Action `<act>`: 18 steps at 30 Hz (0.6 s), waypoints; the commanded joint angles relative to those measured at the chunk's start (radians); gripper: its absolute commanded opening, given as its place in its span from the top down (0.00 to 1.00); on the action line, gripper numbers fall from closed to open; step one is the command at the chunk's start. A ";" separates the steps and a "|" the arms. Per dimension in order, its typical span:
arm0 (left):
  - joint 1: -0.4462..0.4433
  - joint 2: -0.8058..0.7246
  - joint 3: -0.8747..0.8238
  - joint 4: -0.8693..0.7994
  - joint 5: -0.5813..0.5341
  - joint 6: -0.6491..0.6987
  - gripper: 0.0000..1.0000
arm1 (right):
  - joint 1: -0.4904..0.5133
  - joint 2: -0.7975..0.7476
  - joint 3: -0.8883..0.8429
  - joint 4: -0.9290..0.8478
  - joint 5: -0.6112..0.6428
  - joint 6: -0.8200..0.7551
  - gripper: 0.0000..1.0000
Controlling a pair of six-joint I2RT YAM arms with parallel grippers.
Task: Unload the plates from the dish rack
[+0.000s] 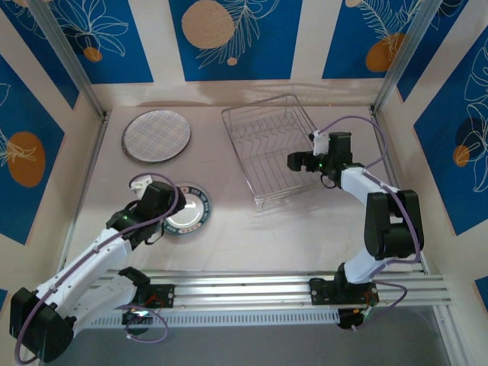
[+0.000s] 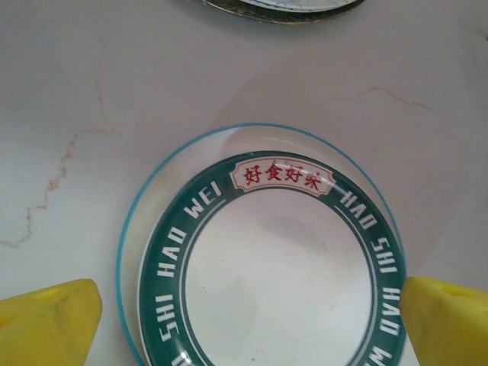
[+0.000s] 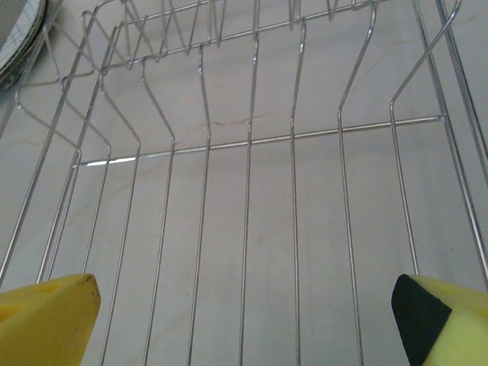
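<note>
The dish rack (image 1: 267, 149) is a silver wire basket at the back middle of the table, and its slots (image 3: 248, 137) stand bare. A small dark-green-rimmed plate (image 2: 274, 267) with white lettering lies on a wider blue-edged plate (image 2: 128, 236) at the front left (image 1: 189, 210). My left gripper (image 2: 248, 328) hangs open just above it, one yellow fingertip (image 2: 46, 324) on each side. A large patterned stack of plates (image 1: 156, 136) rests at the back left. My right gripper (image 3: 244, 320) is open over the rack's right part (image 1: 294, 162), with nothing between its fingers.
Metal frame posts (image 1: 72, 65) and blue patterned walls close in the table on the left, back and right. An aluminium rail (image 1: 252, 290) runs along the near edge at the arm bases. Bare marble tabletop (image 1: 252, 236) lies between the rack and the rail.
</note>
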 commanded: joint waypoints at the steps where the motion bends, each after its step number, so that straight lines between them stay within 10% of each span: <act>1: -0.009 -0.031 -0.072 0.088 -0.052 0.046 0.00 | -0.015 -0.023 -0.006 0.005 -0.026 -0.066 0.01; 8: -0.008 -0.048 -0.153 0.265 -0.046 0.162 0.00 | -0.136 -0.149 -0.311 0.307 -0.054 0.002 0.01; 18: -0.009 -0.014 -0.223 0.488 -0.104 0.370 0.00 | -0.097 -0.059 -0.305 0.431 -0.033 -0.033 0.01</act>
